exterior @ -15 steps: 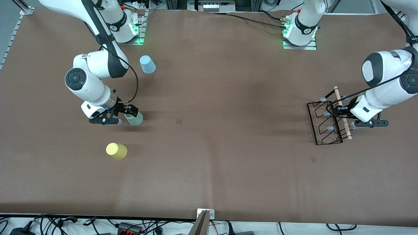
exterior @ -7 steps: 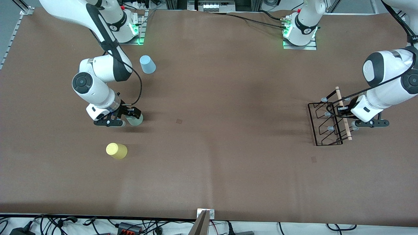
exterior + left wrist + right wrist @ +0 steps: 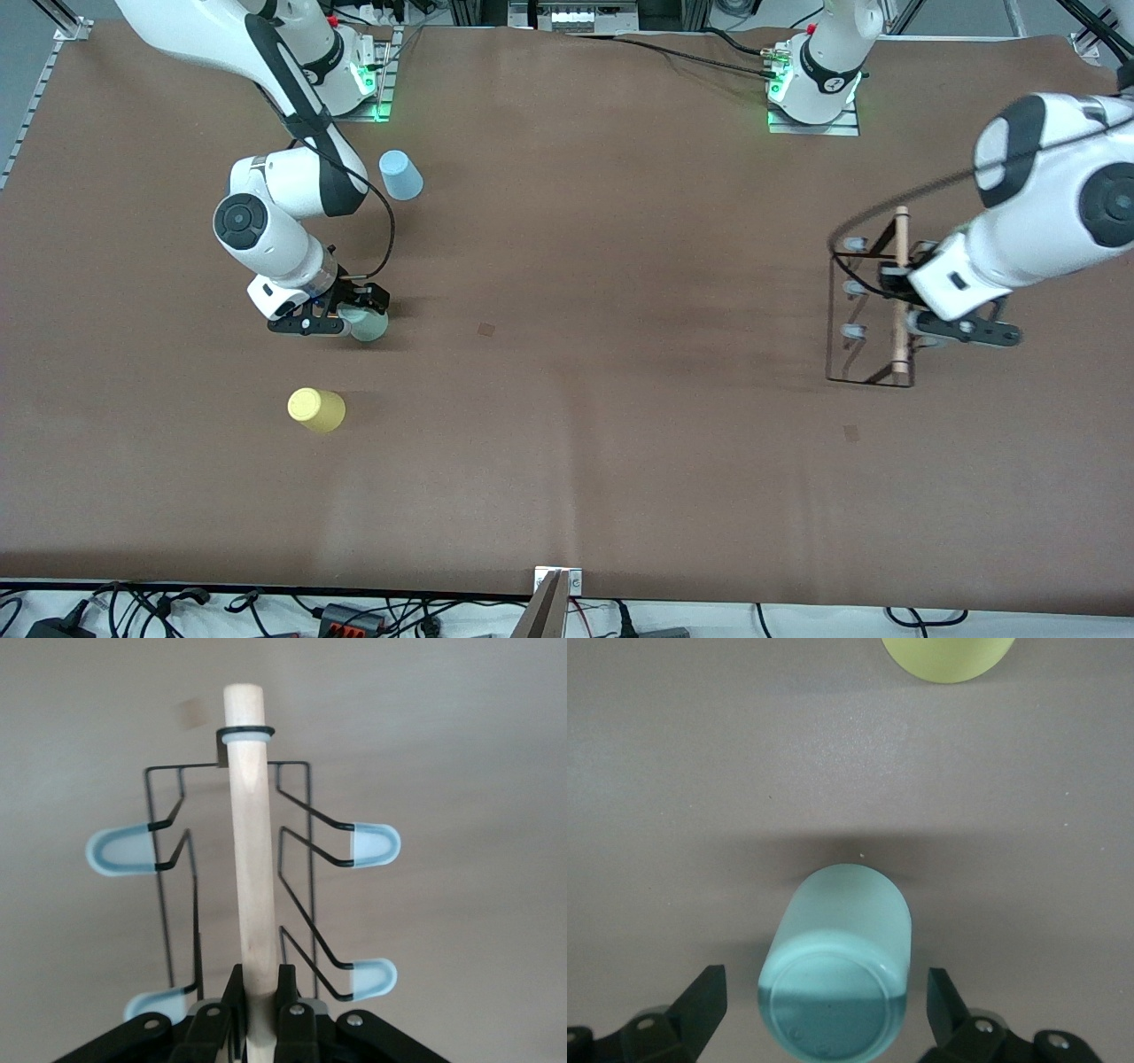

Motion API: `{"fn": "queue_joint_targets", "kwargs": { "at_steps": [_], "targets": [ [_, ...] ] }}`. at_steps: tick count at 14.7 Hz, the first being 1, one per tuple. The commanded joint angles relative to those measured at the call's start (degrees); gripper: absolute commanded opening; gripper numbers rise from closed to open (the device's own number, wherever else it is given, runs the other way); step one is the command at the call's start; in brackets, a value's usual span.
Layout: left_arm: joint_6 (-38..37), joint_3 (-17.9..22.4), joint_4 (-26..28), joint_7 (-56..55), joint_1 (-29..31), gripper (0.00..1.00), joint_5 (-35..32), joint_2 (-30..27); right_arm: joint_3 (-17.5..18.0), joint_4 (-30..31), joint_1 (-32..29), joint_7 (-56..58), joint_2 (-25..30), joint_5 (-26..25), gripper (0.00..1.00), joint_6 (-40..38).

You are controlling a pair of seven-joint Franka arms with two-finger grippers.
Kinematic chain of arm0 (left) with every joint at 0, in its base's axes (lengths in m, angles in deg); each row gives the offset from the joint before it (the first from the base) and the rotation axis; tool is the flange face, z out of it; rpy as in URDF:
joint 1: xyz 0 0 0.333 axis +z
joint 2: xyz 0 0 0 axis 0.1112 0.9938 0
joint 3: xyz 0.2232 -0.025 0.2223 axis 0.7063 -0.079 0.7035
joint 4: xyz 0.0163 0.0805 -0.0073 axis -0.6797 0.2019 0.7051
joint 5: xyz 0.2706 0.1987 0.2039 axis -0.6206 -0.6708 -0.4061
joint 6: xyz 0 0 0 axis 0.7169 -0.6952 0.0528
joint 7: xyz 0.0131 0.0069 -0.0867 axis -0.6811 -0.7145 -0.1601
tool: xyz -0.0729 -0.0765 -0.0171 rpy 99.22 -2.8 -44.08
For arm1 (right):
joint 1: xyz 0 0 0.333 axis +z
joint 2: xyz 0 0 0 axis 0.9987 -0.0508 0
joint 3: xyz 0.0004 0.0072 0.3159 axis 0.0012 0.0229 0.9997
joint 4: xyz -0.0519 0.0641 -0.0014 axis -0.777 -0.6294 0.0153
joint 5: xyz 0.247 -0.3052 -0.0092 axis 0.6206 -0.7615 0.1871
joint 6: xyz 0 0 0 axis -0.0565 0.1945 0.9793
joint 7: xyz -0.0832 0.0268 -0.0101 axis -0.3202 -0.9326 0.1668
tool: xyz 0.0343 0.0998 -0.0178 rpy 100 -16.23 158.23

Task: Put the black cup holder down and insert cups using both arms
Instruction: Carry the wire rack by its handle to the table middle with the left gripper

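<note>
The black cup holder [image 3: 900, 341] hangs by its light wooden rod over the table at the left arm's end. My left gripper [image 3: 904, 297] is shut on that rod; in the left wrist view the rod [image 3: 251, 859] sits clamped between the jaws of the left gripper [image 3: 260, 988], with pale-blue pegs [image 3: 376, 843] on both sides. My right gripper [image 3: 353, 315] is open and low around the pale green cup [image 3: 372, 326], which stands base up. In the right wrist view the cup [image 3: 837, 930] sits between the spread fingers [image 3: 704, 997] without touching them.
The yellow cup [image 3: 316, 409] stands base up, nearer the front camera than the green cup; its edge shows in the right wrist view [image 3: 948, 656]. The light blue cup [image 3: 400, 175] stands farther from the front camera, close to the right arm's base [image 3: 341, 80].
The left arm has lifted the cup holder by its rod and swung it a little toward the table's middle. The right gripper has come lower around the green cup.
</note>
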Motion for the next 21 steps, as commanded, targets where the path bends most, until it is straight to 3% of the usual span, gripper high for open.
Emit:
{"fn": "queue_joint_targets", "kwargs": {
  "at_steps": [1, 4, 7, 10, 12, 18, 21],
  "targets": [
    [-2.44, -5.47, -5.0, -7.13, -3.64, 0.02, 1.2, 3.74, -0.22, 1.03, 0.37, 0.62, 0.51, -0.18, 1.0, 1.77],
    [-1.04, -6.19, -8.06, -23.37, -14.43, 0.02, 1.29, 8.91, -0.22, 1.03, 0.28, 0.62, 0.08, -0.18, 1.0, 2.56],
    [5.19, -6.19, -11.15, -37.54, -23.24, 0.02, 0.68, 14.19, -0.22, 1.03, 0.37, 0.71, -0.28, -0.18, 1.0, 2.92],
    [9.86, -6.19, -11.24, -41.8, -27.56, 0.02, 0.85, 15.96, -0.22, 0.95, 0.28, 0.8, -0.28, -0.18, 0.82, 3.0],
    [10.92, -6.19, -11.15, -42.5, -29.32, 0.02, 1.2, 16.66, -0.22, 0.86, 0.19, 0.8, -0.28, -0.18, 0.78, 3.0],
    [13.91, -6.19, -11.15, -46.72, -31.88, 0.02, 0.5, 19.56, -0.31, 0.24, 0.1, 1.23, 0.6, -0.1, 0.3, 2.65],
    [13.91, -6.19, -11.15, -46.72, -31.96, 0.02, 0.5, 19.83, -0.4, -0.02, 0.1, 1.94, 4.28, -0.27, 0.24, 0.47]
  ]
}}
